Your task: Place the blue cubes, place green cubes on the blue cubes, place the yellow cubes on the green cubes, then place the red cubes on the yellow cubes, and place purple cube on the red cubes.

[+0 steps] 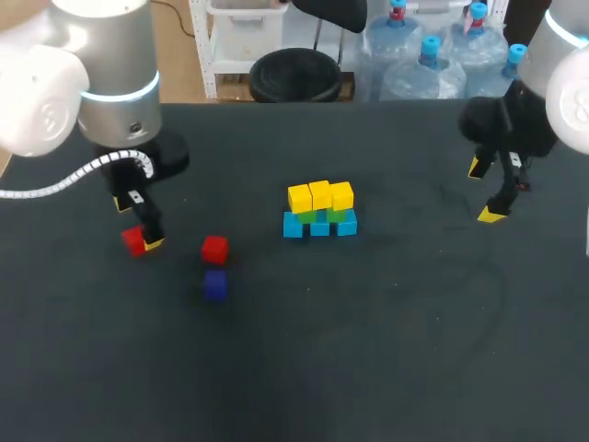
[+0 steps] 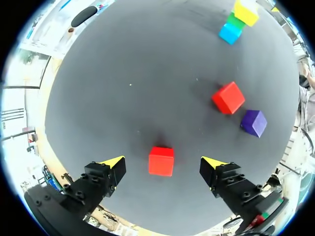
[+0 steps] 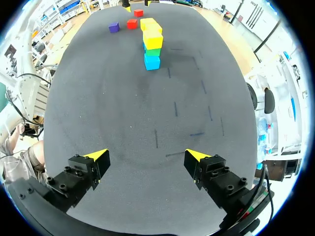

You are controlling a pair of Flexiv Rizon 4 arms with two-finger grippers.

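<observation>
A stack stands mid-table: a row of three blue cubes (image 1: 319,226), green cubes (image 1: 338,215) on them, and three yellow cubes (image 1: 319,195) on top. My left gripper (image 1: 138,224) is open at the left, above the table. One red cube (image 2: 161,161) lies below its fingers, touching neither. A second red cube (image 1: 214,249) and a purple cube (image 1: 215,285) lie to the right of it. My right gripper (image 1: 485,191) hangs open and empty at the far right. In the right wrist view, the stack (image 3: 152,42) is far ahead of that gripper (image 3: 146,157).
The dark table (image 1: 386,350) carries only the cubes. The second red cube (image 2: 228,97) and the purple cube (image 2: 254,122) sit close together, between my left gripper and the stack (image 2: 238,19).
</observation>
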